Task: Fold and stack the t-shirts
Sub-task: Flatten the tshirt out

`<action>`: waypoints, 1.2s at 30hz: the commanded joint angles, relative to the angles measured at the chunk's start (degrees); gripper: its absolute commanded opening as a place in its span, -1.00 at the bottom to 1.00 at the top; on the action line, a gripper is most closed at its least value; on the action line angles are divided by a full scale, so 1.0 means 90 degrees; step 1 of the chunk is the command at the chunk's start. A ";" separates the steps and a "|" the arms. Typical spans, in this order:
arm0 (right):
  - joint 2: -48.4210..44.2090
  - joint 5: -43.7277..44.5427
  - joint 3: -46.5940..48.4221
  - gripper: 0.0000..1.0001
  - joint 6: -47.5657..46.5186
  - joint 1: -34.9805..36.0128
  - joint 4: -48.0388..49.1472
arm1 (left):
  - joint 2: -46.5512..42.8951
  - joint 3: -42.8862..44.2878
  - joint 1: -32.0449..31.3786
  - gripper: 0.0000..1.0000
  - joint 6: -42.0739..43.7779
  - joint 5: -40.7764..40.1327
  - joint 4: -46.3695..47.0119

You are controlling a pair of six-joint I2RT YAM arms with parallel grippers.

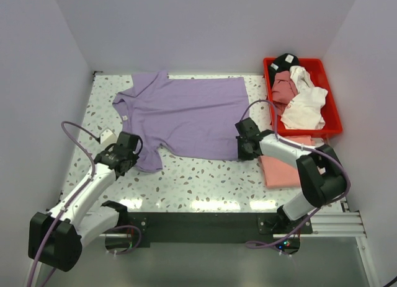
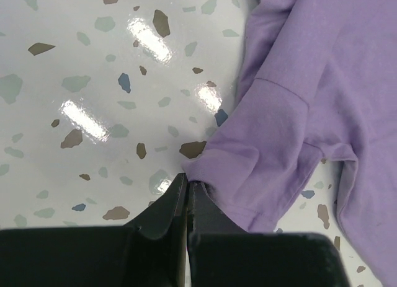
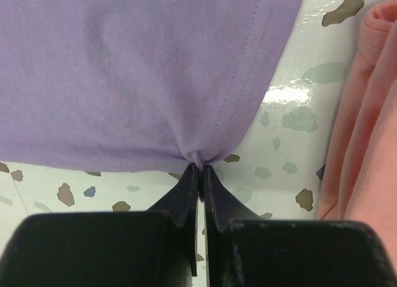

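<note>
Nearest the lens: right gripper (image 3: 200, 170), fingers clenched together on a small pucker of hem at the lower corner of the lavender t-shirt (image 3: 124, 70). Cloth fanning out ahead of those jaws and to their left, stitched side edge running away up and to the right. Just right of the same jaws, apart from the lavender cloth, a folded salmon-pink t-shirt (image 3: 366, 144) lying flat on the speckled table (image 3: 291, 113).

Left gripper (image 2: 187, 186) likewise clamped, tips closed on the corner of a short sleeve, the sleeve bunched and folded over just right of the jaws. Bare table ahead and left of them.

From above: lavender shirt spread flat between the two sets of jaws, collar on the far-left side, body stretching toward the right jaws.

Beyond the right jaws and off to their right, a red bin (image 1: 310, 133) holding a loose heap: white t-shirt (image 1: 305, 107), dusty-rose t-shirt (image 1: 284, 85), black t-shirt (image 1: 285, 61) at the far end.
</note>
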 commanded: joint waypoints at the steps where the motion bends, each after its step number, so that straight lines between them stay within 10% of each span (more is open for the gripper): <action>1: -0.0624 0.0259 0.0353 -1.00 -0.0078 0.0013 -0.0067 | -0.0183 0.0477 0.0064 -1.00 0.0017 -0.0309 0.0168; 18: -0.3077 0.1578 0.3876 -1.00 -0.0927 0.0013 -0.1072 | -0.1178 0.4996 0.0055 -1.00 0.1724 -0.1413 0.0831; 36: -0.3704 0.0279 0.7053 -1.00 -0.1553 0.0013 -0.2264 | -0.0340 0.9541 0.0055 -1.00 0.5094 -0.0739 0.1984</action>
